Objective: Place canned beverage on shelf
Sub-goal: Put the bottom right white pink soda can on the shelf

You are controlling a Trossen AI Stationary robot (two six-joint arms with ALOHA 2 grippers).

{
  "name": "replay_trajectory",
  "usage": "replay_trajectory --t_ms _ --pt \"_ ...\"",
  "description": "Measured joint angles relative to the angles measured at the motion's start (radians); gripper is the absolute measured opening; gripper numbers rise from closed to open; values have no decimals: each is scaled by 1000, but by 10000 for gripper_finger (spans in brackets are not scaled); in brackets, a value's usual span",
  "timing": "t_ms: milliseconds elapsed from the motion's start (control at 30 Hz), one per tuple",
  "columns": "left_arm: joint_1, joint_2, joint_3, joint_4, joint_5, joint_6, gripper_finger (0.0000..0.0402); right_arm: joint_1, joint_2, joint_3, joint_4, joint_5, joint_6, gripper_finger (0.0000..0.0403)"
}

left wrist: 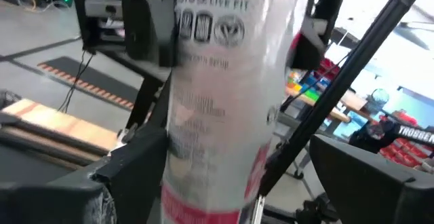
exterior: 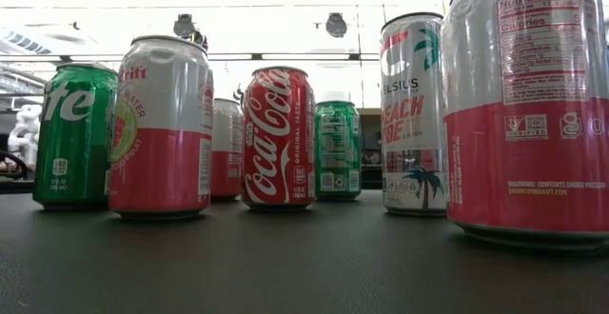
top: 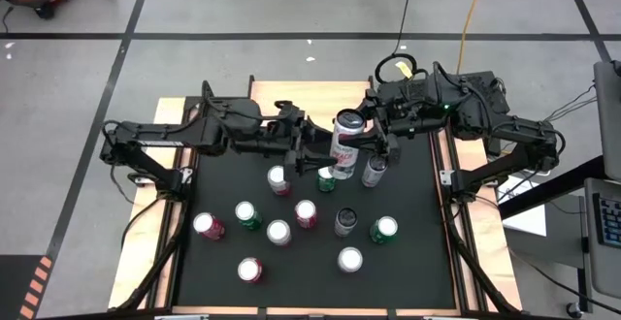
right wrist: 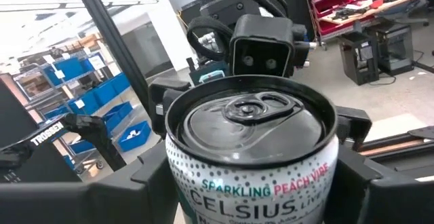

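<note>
Black mat: covers the worktop (top: 427, 252), with pale wood strips along its sides and far edge.
Tall can: white and pink, lettered "Celsius" and "Sparkling Peach Vibe" (top: 346, 144) (left wrist: 224, 102) (right wrist: 252, 149) — raised above the far middle of the mat and tilted, between the two arms.
Right end effector (top: 361, 138): reaches in from the far right; its fingers sit on either side of the tall can just below the rim, clamped on it.
Left end effector (top: 325, 150): reaches in from the left; its fingers stand wide on both flanks of the same can's body — whether they press on it cannot be told.
Other arm in wrist views: each wrist camera looks past the can at the opposite arm's housing.
Silver can (top: 374, 172): stands upright just beside the tall can, on its right.
Green can (top: 327, 178): stands under the raised can.
Red can (top: 279, 179): stands near the left end effector.
Loose cans: eight more stand scattered over the near half of the mat, among them a dark one (top: 345, 222) and a pink one (top: 208, 225).
Low view: a Coca-Cola can (exterior: 278, 138), a green Sprite can (exterior: 72, 133), pink-and-silver cans and another Celsius can (exterior: 413, 114) stand upright on the mat.
Shelf: none to be made out but the shelving with bins in the background.
</note>
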Motion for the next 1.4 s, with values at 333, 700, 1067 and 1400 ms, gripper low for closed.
replay_trajectory --t_ms 333,700,1067,1400 --pt "26 30 0 67 0 -50 363 0 20 0 5 -2 0 240" --pt "25 30 0 64 18 12 302 1 31 0 3 0 -1 240" --pt "26 30 0 62 18 84 240 0 32 0 2 2 -26 242" --pt "25 30 -2 61 25 79 237 -2 14 0 -2 5 25 319"
